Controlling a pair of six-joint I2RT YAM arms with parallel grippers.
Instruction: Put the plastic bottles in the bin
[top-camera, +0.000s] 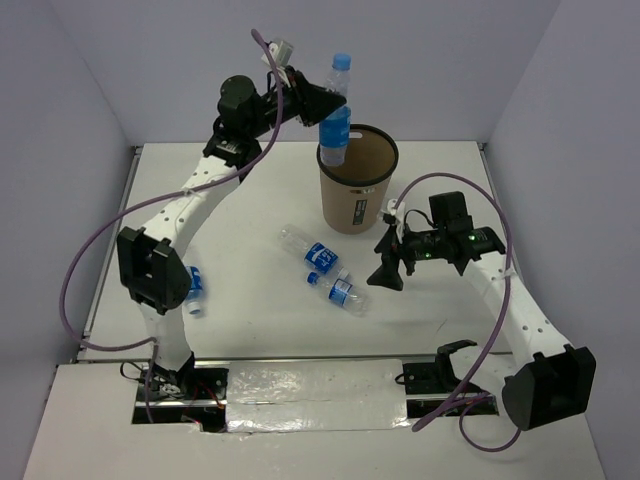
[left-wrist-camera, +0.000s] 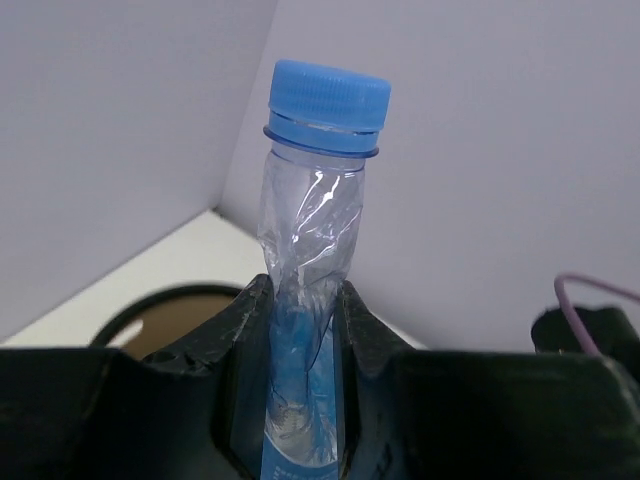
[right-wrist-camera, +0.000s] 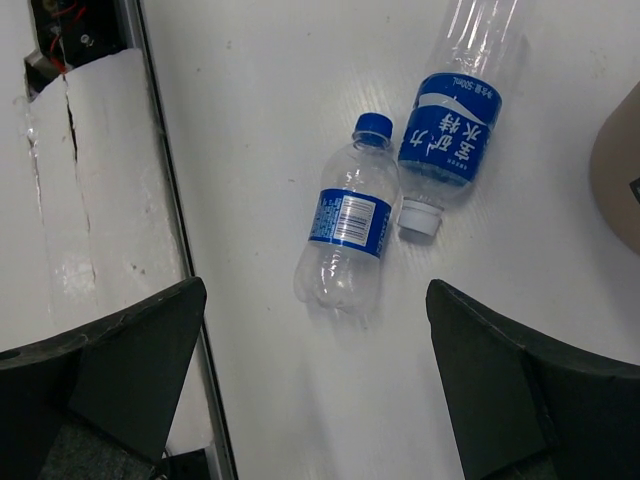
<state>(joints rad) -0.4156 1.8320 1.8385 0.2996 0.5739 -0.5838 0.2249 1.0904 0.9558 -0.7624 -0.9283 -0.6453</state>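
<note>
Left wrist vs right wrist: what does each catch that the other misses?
Only left wrist: the left gripper shut on the upright bottle, blue cap, neck crumpled. Only right wrist: the right gripper, open, over the blue-capped bottle and the white-capped bottle, both lying flat. Both: the table and part of the bin.

White table (top-camera: 250, 320) enclosed by pale grey walls (top-camera: 150, 60).

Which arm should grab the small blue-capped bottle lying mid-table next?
Right: the right fingers are open above that small clear plastic bottle; the left fingers are shut on another bottle over the brown cardboard bin.
</note>
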